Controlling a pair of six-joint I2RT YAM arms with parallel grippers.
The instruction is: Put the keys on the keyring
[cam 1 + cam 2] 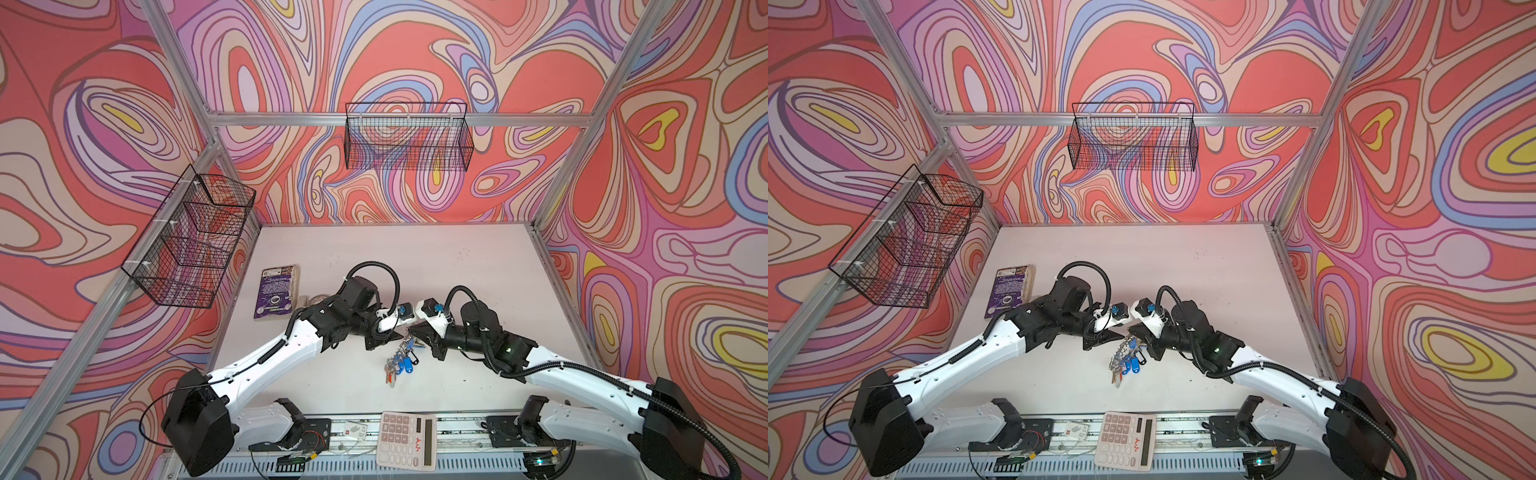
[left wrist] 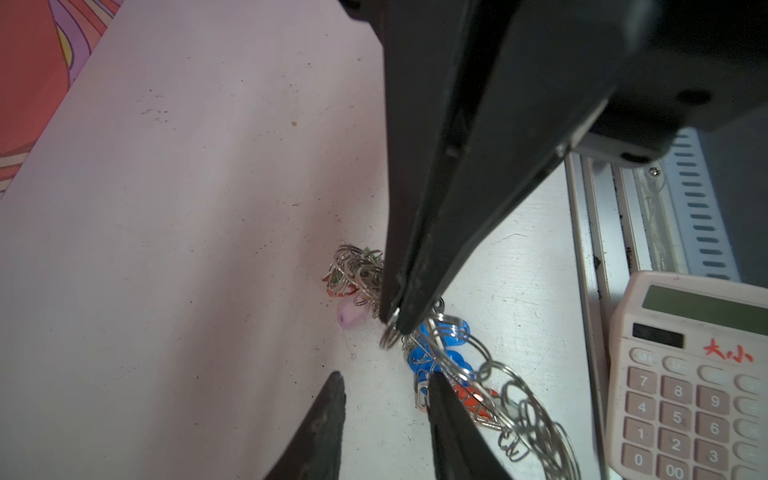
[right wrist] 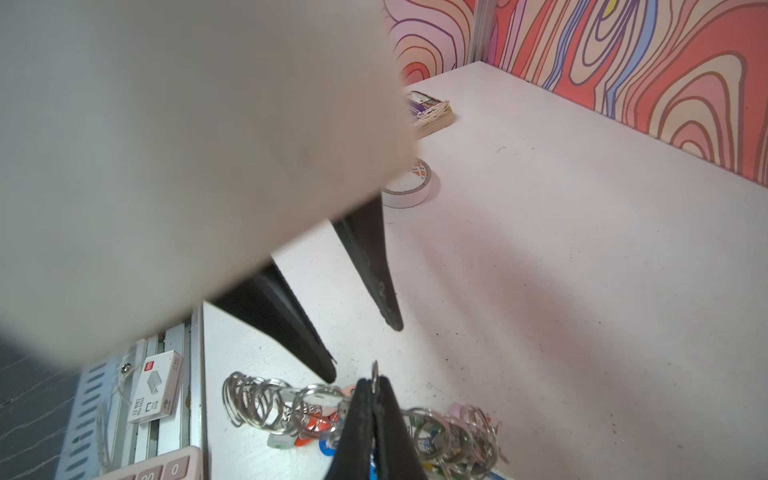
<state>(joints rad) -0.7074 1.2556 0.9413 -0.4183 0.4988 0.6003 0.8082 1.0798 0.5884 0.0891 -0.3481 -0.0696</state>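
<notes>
- The right gripper (image 2: 395, 325) has its jaws pressed together, and a small split ring (image 2: 390, 336) is pinched at the very tip. The ring pokes out past the fingertips in both wrist views.
- The left gripper (image 3: 363, 352) is partly open and holds nothing. White table shows between its two fingers (image 3: 390, 307). Its tips sit just beside the right gripper's tip, near the ring but not touching it.
- The keys (image 1: 398, 360) hang in one tangled bunch from the right gripper's tip, above the middle of the table (image 1: 457, 270). Blue tags are the clearest, and a red tag and a pale pink tag (image 2: 351, 318) also show.
- The keyring (image 2: 540, 428) shows only as a curved row of small rings running from the bunch toward the front edge. Its flat body is too covered to make out.
- Whether the pinched ring belongs to a key or to the keyring's rim cannot be told.
- At the front edge, a calculator (image 1: 407, 440) lies across the metal rail, near the bunch. A small white box (image 3: 156, 386) rests on the same rail beside it.
- On the left side, a purple book (image 1: 277, 293) and a tape roll (image 3: 409, 185) lie close under the left arm's elbow, well apart from the keys.
- Bare white surface runs from the grippers back to the far edge and across to the right-hand frame post.
- Two wire baskets (image 1: 409, 137) hang on the walls, above the table.
</notes>
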